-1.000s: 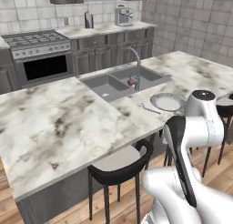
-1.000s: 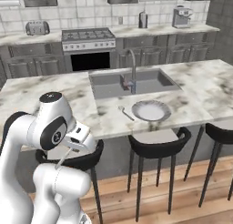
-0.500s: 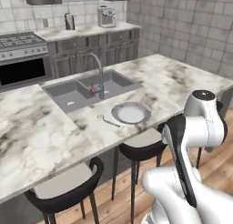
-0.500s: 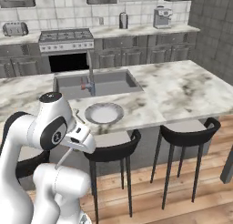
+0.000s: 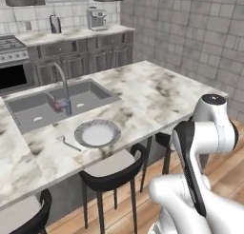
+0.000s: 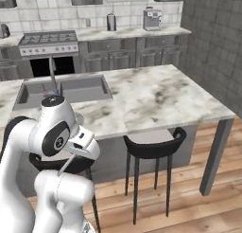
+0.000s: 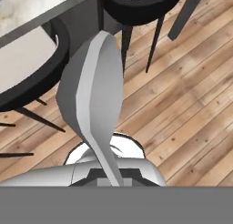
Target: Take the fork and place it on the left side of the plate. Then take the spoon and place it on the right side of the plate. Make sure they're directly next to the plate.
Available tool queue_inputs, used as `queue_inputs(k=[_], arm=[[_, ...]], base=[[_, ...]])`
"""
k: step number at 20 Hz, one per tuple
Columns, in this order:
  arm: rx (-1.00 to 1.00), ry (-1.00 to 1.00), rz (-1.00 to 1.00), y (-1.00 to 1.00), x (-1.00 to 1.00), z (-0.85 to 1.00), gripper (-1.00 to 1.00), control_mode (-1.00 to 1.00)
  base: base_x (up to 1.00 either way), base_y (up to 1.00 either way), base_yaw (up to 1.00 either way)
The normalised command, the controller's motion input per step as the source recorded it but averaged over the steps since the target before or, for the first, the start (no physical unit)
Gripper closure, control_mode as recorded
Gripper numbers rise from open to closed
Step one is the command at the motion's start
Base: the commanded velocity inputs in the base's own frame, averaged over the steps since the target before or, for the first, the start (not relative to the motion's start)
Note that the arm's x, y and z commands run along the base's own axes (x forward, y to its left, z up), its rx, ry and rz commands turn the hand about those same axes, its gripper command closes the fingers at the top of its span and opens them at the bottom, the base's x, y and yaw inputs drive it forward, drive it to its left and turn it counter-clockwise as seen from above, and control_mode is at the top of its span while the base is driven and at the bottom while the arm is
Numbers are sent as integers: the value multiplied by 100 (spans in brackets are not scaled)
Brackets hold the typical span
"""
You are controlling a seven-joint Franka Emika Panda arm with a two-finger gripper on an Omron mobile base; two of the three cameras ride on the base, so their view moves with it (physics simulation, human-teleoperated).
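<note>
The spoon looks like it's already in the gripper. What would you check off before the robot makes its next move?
1. Spoon held in the shut gripper: ok.
2. Fork lies left of the plate, close to its rim: ok; whether they touch: cannot tell.
3. Counter spot right of the plate free for the spoon: ok.
4. Gripper above the counter: not ok; it points at the wood floor beside the stools.
5. Plate within arm's reach from here: cannot tell.
</note>
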Motion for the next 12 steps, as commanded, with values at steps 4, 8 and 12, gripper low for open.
queue_inputs(k=[4, 8, 12], arm=[[0, 0, 0, 0, 0, 0, 100, 100], [0, 0, 0, 0, 0, 0, 100, 100], [0, 0, 0, 0, 0, 0, 100, 100]], base=[[21, -74, 0], [17, -44, 2], [14, -13, 19]])
